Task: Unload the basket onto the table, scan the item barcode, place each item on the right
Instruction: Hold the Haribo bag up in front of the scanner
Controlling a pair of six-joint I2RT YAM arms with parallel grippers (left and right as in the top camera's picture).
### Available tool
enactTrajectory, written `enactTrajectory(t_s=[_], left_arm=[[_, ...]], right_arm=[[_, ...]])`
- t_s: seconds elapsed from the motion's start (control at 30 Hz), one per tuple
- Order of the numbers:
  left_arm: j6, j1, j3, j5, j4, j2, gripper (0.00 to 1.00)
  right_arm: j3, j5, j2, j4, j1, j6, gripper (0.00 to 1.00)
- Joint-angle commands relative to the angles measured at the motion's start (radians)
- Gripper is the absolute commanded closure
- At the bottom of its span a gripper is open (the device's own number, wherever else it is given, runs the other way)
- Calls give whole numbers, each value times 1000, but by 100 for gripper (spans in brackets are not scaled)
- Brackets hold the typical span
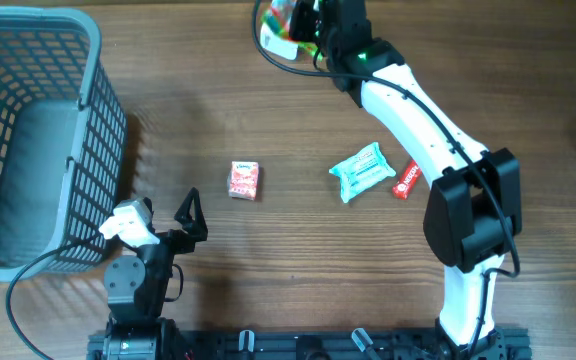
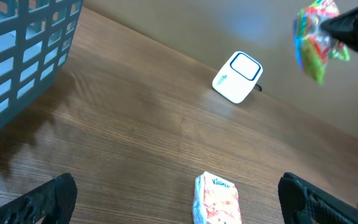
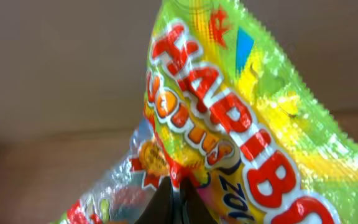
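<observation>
Haribo bag (image 3: 229, 124) tight in right gripper (image 3: 178, 202), lettering only in wrist view; left gripper (image 2: 176, 183) wide, empty

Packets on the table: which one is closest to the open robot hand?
The orange Kleenex pack, right ahead of the left gripper. The teal pack and red packet lie farther right.

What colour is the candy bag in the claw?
The crinkly plastic candy bag is yellow-green with red letters; best in right wrist view.

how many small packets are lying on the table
3: orange-and-white tissue pack at centre, teal plastic pack right of it, small red packet beside that. The grey basket could hide others.
</observation>
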State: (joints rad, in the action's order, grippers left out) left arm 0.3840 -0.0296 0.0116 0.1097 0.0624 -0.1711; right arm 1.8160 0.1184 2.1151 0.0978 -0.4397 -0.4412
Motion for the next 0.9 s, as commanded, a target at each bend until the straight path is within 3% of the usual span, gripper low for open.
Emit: enactTrajectory(t_s=[0.0,0.2,0.47,0.53,0.57,0.6,0.63,0.67,0.73,0.77,0.87], left_arm=[[17,-8,-6,12,2,5,0],[17,-8,-6,12,2,5,0],[17,-8,-6,12,2,5,0],[17,-8,-6,12,2,5,0],[17,-8,-6,12,2,5,0],[17,-8,-6,12,2,5,0],[17,-8,-6,12,2,5,0],[17,-8,-6,12,2,5,0],[17,-8,-6,12,2,5,0],[17,-8,-6,12,2,5,0],[17,-8,-6,12,2,5,0]], right_arm=[[45,191,94,-115,0,10,95],[356,391,334,-86,-43,196,95],[366,687,352,-146,-84,301,95],[367,686,345,-48,-85,291,95],[367,671,330,79,-83,215,94],[367,571,312,225,-74,130,72],[367,430,296,324,-60,99,33],[367,249,284,415,-42,99,0],[366,84,281,509,-17,154,0],[366,5,281,556,-7,256,0],[339,-19,283,599,0,432,0]])
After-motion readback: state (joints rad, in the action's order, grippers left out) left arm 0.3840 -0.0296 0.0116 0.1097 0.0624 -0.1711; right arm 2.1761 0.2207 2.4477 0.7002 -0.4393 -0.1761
